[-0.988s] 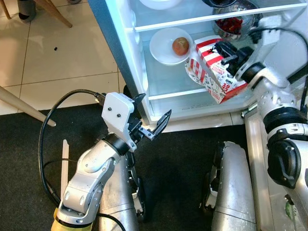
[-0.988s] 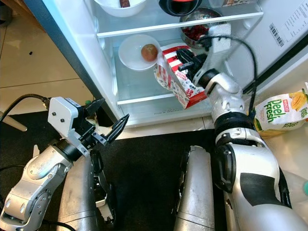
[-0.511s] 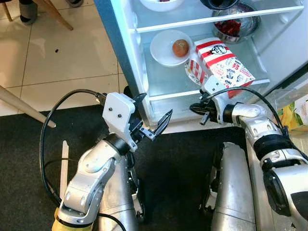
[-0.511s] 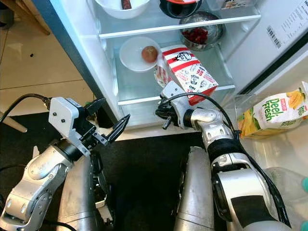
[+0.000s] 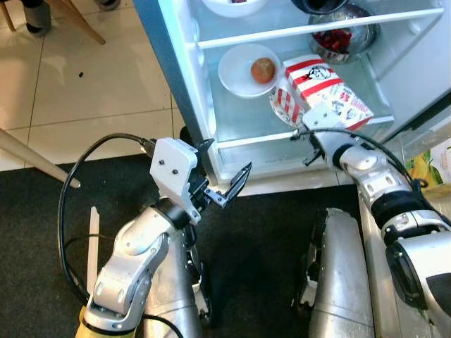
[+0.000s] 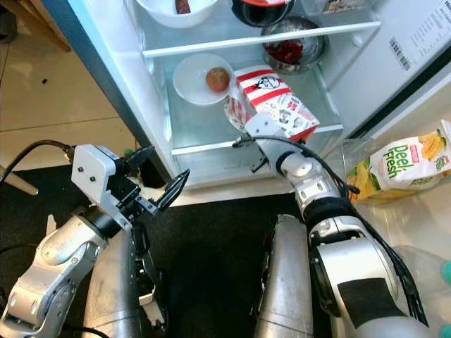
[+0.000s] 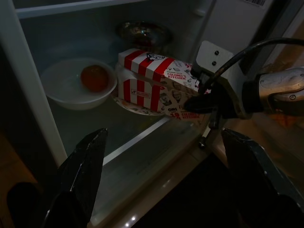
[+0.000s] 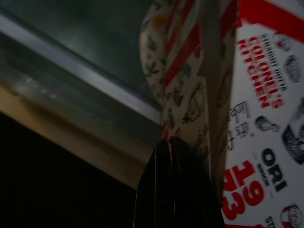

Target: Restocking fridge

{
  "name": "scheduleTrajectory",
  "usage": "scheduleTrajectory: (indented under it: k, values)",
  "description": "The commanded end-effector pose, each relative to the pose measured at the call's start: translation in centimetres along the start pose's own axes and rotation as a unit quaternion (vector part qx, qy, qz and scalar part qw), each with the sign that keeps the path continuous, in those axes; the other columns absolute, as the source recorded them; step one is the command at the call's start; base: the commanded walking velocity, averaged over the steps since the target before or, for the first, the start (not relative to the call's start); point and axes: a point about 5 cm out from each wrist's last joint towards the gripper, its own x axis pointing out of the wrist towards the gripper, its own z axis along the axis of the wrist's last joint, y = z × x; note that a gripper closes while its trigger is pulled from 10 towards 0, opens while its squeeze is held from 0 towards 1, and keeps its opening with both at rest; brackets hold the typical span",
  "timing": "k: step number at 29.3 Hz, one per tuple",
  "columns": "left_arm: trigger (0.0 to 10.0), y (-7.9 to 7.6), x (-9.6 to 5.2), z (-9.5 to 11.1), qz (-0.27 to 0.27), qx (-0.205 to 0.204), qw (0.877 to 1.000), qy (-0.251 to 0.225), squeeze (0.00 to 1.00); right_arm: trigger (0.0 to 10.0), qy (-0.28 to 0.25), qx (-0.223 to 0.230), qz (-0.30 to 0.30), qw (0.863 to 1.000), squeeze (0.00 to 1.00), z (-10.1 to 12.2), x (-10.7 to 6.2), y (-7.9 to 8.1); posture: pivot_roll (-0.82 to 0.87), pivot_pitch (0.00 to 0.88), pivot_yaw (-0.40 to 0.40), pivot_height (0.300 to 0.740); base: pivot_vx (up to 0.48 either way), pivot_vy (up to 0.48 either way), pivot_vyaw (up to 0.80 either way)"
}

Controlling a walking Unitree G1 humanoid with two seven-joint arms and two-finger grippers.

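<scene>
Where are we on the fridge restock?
Done: red-striped box lies on the glass shelf beside the white bowl with the apple. In hand: nothing; right gripper is shut at the shelf's front edge, left gripper open, idle. Left: juice carton sits outside by the door.

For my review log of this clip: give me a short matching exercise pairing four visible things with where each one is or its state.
Things:
1. red-and-white striped box
2. apple
3. juice carton
4. left gripper

Places or states:
A. in a white bowl
B. open, outside the fridge
C. on a floral plate
D. in the door rack

Pairs: 1-C, 2-A, 3-D, 4-B
</scene>
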Motion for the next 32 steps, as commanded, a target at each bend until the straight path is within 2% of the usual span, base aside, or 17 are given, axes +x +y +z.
scheduleTrajectory:
  k: [1, 9, 14, 17, 22, 24, 26, 27, 28, 30, 31, 32]
  values:
    - [10.0, -0.4, -0.3, -0.2, -0.001, -0.007, 1.0, 0.005, 0.0, 10.0, 0.016, 0.0, -0.009, 1.0, 0.0, -1.0, 0.0, 0.2, 0.09, 0.473, 0.054, 0.5, 0.0, 0.0, 0.0]
    - [10.0, -0.4, -0.4, 0.0, 0.0, -0.007, 1.0, 0.006, 0.0, 10.0, -0.004, -0.008, -0.076, 0.997, 0.0, 0.8, -0.1, -1.8, 0.1, 0.484, 0.058, 0.5, 0.0, 0.0, 0.0]
    - [10.0, -0.3, -0.5, 0.0, 0.0, -0.007, 1.0, 0.006, 0.0, 10.0, -0.014, -0.011, -0.09, 0.996, 0.0, 1.5, -0.1, -2.0, 0.11, 0.494, 0.06, 0.5, 0.0, 0.0, 0.0]
    - [10.0, -0.4, -0.5, 0.1, -0.001, -0.007, 1.0, 0.006, 0.0, 10.0, -0.047, -0.004, -0.107, 0.993, 0.0, 3.1, 0.0, -2.1, 0.12, 0.501, 0.062, 0.5, 0.0, 0.0, 0.0]
    - [10.0, -0.6, -0.6, 0.2, -0.002, -0.007, 1.0, 0.007, 0.0, 10.0, -0.069, 0.002, -0.119, 0.99, 0.0, 4.4, 0.0, -2.2, 0.13, 0.502, 0.061, 0.5, 0.0, 0.0, 0.0]
    - [10.0, -0.6, -0.6, 0.2, -0.001, -0.008, 1.0, 0.007, 0.0, 10.0, -0.077, 0.025, -0.105, 0.991, 0.0, 4.7, 0.0, -2.1, 0.12, 0.501, 0.056, 0.5, 0.0, 0.0, 0.0]
    - [10.0, -0.6, -0.6, 0.1, 0.0, -0.008, 1.0, 0.007, 0.0, 10.0, -0.089, 0.085, -0.049, 0.991, 0.0, 4.7, 0.1, -1.4, 0.12, 0.501, 0.054, 0.5, 0.0, 0.0, 0.0]
    - [10.0, -0.6, -0.6, 0.1, 0.0, -0.008, 1.0, 0.007, 0.0, 10.0, -0.1, 0.117, -0.019, 0.988, 0.0, 4.7, 0.1, -1.1, 0.12, 0.499, 0.055, 0.5, 0.0, 0.0, 0.0]
    - [10.0, -0.7, -0.6, 0.1, 0.0, -0.009, 1.0, 0.007, 0.0, 10.0, -0.12, 0.159, 0.035, 0.979, 0.0, 4.8, 0.1, -0.7, 0.12, 0.499, 0.055, 0.5, 0.0, 0.0, 0.0]
    - [10.0, -0.7, -0.5, 0.1, -0.001, -0.01, 1.0, 0.007, 0.0, 10.0, -0.139, 0.172, 0.126, 0.967, 0.0, 4.1, -0.3, 0.0, 0.11, 0.494, 0.052, 0.5, 0.0, 0.0, 0.0]
    - [10.0, -0.7, -0.5, 0.1, -0.001, -0.01, 1.0, 0.007, 0.0, 10.0, -0.134, 0.156, 0.149, 0.967, 0.0, 3.5, -0.4, 0.2, 0.11, 0.495, 0.052, 0.5, 0.0, 0.0, 0.0]
    - [10.0, -0.7, -0.5, 0.1, -0.002, -0.01, 1.0, 0.006, 0.0, 10.0, -0.102, 0.126, 0.153, 0.975, 0.0, 2.0, -0.4, 0.3, 0.11, 0.497, 0.053, 0.5, 0.0, 0.0, 0.0]
